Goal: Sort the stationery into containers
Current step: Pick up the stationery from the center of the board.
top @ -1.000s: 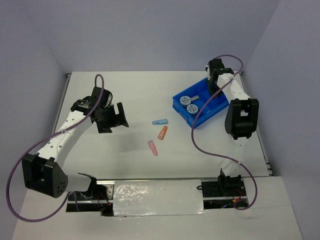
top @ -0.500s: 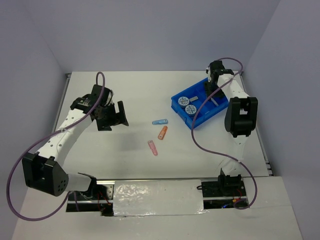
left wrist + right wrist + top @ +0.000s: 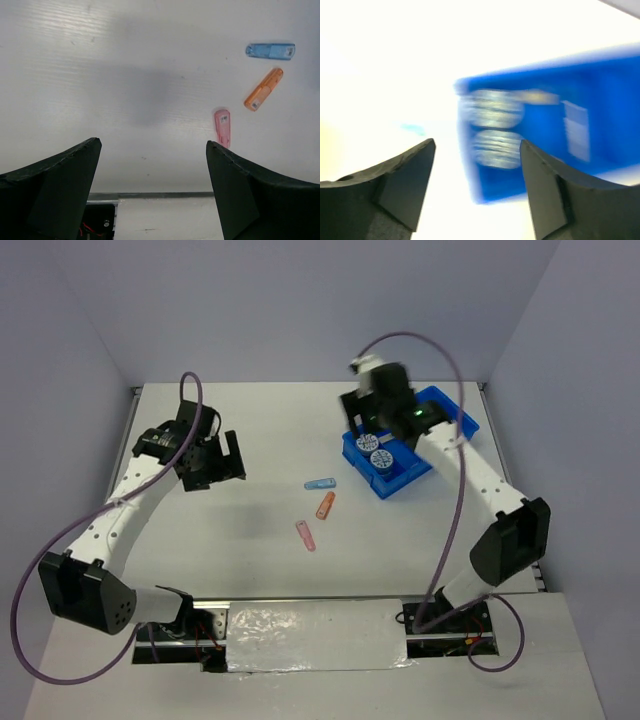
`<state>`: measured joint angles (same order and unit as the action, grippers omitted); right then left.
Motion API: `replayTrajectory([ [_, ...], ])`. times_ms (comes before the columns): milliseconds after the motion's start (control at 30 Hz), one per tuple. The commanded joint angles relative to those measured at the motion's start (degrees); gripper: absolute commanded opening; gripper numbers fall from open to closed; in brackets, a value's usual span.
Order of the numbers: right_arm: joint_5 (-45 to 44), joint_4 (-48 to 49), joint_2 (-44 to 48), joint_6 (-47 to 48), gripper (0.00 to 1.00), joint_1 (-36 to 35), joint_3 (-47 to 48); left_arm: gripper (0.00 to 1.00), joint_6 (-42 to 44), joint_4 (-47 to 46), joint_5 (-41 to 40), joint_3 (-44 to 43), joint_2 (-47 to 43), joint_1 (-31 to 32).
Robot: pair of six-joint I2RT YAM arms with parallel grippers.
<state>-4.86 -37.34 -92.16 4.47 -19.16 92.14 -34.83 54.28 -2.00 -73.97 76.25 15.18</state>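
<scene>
The blue tray point(image 3: 462, 421) stands at the back right with two round-faced boxes point(image 3: 366, 442) point(image 3: 380, 460) in its left end. My right gripper point(image 3: 362, 425) hovers over that end, open and empty. Its wrist view is blurred: both boxes point(image 3: 492, 107) point(image 3: 497, 147), a tan eraser point(image 3: 535, 96) and a pale piece point(image 3: 577, 132) lie inside the tray point(image 3: 610, 85). On the table lie a blue slim piece point(image 3: 320, 483), an orange one point(image 3: 325, 505) and a pink one point(image 3: 305, 534). My left gripper point(image 3: 232, 458) hangs open to their left, above the table.
In the left wrist view the blue point(image 3: 270, 51), orange point(image 3: 263, 89) and pink point(image 3: 222, 127) pieces lie ahead and right of the open left gripper point(image 3: 152, 142). The table's near edge runs just below the fingers. Grey walls close in the table.
The right arm has swung from the tray's far right side to above its left end, and its jaws have opened. The left gripper has drifted slightly left.
</scene>
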Motion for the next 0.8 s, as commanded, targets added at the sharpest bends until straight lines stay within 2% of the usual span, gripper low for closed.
replayTrajectory([
  [0, 5.13, 6.3, -1.26, -2.88, 0.75, -14.8, -9.41, 0.99, -1.64, 3.2, -8.36, -2.93, -3.55, -0.94],
  [67, 1.64, 7.02, -4.67, -7.51, 0.73, -18.44, -9.44, 0.99, -1.73, 2.59, -7.94, -1.71, -4.96, -1.55],
  [100, -1.09, 4.32, -6.26, -10.5, 0.66, -20.72, -8.21, 0.99, -1.47, 1.54, -7.24, 0.13, -6.36, -1.64],
  [133, -6.77, 2.64, -8.89, -18.1, 0.61, -21.7, -7.07, 0.99, -1.38, 1.09, -5.92, 1.1, -6.98, -1.73],
  [200, -12.25, -1.39, -10.23, -26.32, 0.61, -23.28, -5.65, 0.99, -1.21, 0.83, -5.03, 4.26, -8.39, -1.82],
  [233, -16.45, -2.55, -10.41, -33.66, 0.61, -25.29, -5.83, 0.99, -1.21, 0.56, -4.6, 5.41, -9.01, -1.91],
  [333, -21.67, -6.41, -10.76, -44.84, 0.62, -28.38, -7.06, 0.99, -1.56, -1.1, -3.63, 9.98, -11.82, -2.08],
  [533, -21.07, -10.2, -16.9, -53.85, 0.6, -28.57, -8.82, 0.99, -0.68, -1.55, -1.96, 13.86, -14.37, -2.08],
  [767, -19.04, -7.05, -20.95, -56.59, 0.57, -28.83, -11.8, 0.99, 1.08, -1.02, -2.49, 14.38, -14.64, -2.17],
])
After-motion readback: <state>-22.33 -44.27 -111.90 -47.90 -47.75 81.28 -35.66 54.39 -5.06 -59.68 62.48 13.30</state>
